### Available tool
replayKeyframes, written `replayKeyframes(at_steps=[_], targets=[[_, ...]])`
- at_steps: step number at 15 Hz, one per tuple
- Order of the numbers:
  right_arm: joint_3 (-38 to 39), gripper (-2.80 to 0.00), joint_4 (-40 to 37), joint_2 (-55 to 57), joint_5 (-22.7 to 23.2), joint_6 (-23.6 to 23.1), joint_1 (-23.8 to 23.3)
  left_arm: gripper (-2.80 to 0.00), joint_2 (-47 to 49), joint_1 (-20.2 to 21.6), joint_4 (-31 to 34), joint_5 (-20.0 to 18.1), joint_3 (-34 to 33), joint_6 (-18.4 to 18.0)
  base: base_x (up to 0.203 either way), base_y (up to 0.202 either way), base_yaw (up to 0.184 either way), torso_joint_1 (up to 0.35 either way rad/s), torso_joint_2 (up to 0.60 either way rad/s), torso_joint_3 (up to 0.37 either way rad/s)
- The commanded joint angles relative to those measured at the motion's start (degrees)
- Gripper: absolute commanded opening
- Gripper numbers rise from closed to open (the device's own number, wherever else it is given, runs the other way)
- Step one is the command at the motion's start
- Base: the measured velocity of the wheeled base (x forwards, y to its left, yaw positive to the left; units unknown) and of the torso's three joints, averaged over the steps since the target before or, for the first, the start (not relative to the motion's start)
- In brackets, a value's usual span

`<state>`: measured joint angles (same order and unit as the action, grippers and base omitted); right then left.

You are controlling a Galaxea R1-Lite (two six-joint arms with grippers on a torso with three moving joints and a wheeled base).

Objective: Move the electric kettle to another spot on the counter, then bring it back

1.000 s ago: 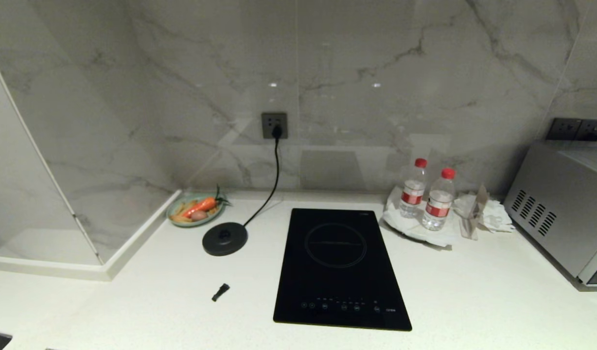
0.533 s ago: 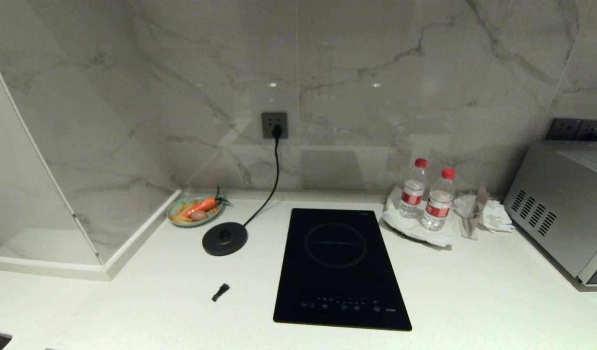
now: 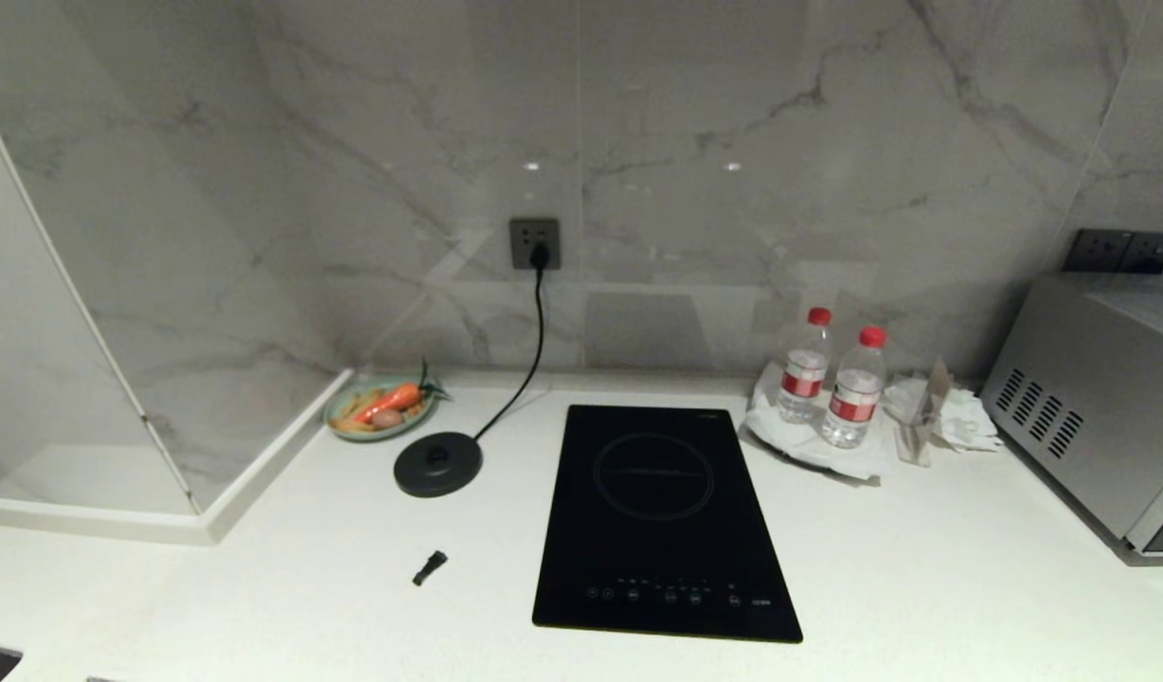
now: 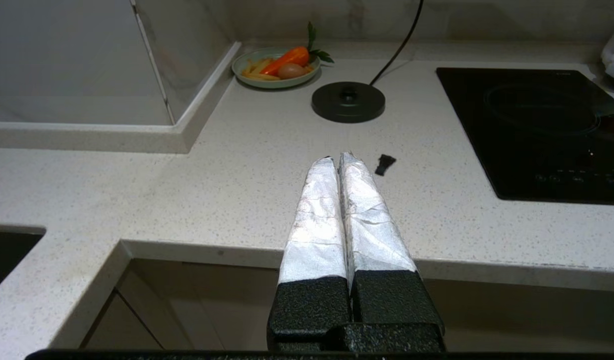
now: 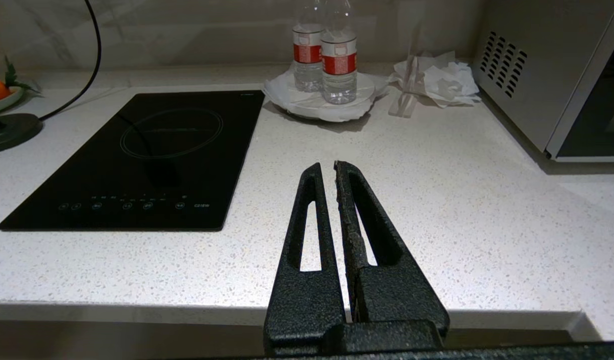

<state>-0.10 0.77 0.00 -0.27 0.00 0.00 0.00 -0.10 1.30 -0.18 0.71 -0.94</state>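
- Counter: white speckled stone, black hob set flush in it at centre.
- Kettle: in none of the three views; its place cannot be told.
- Base disc: round, black, bare on top, at 9 o'clock of the hob and near it. Its cord runs up to 12 o'clock and plugs into the wall socket.
- Plate: green, at 11 o'clock of the disc, just beside it, against the back wall. It holds a carrot, an egg-like brown thing and pale strips.
- Small black piece: lies on the counter at 6 o'clock of the disc, apart from it, at 9 o'clock of the hob's control row.
- Two water bottles: red caps, red labels, upright on a white plate at 2 o'clock of the hob. Crumpled white paper lies at 3 o'clock of them.
- Microwave: silver, far out at 3 o'clock on the counter, vent slots facing the hob.
- Left gripper: foil-wrapped fingers pressed together, nothing between them; it hangs over the counter's front edge, tips pointing toward the disc.
- Right gripper: bare black fingers brought together with only a thin slit at the tips, empty; it hangs over the front edge at 5 o'clock of the hob, pointing toward the bottles.
- Neither arm shows in the head view.
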Motion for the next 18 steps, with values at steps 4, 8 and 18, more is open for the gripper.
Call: replayKeyframes(at_steps=[4,8,18], targets=[[-0.1,-2.8,-0.4,0.1,-0.2,0.8,0.0,-2.8,0.1,0.0,0.0,0.0,0.1,0.0,0.0,0.0,0.0,-0.127,0.32,0.179],[-0.1,-2.8,-0.4,0.1,-0.2,0.9,0.1,-2.8,0.2,-0.1,0.1,0.0,0.1,-0.1,0.0,0.0,0.0,-0.129,0.32,0.189],[-0.1,-2.8,-0.5,0.1,-0.2,0.9,0.1,-2.8,0.2,-0.2,0.3,0.1,0.2,0.4,0.0,0.0,0.0,-0.132,0.34,0.208]])
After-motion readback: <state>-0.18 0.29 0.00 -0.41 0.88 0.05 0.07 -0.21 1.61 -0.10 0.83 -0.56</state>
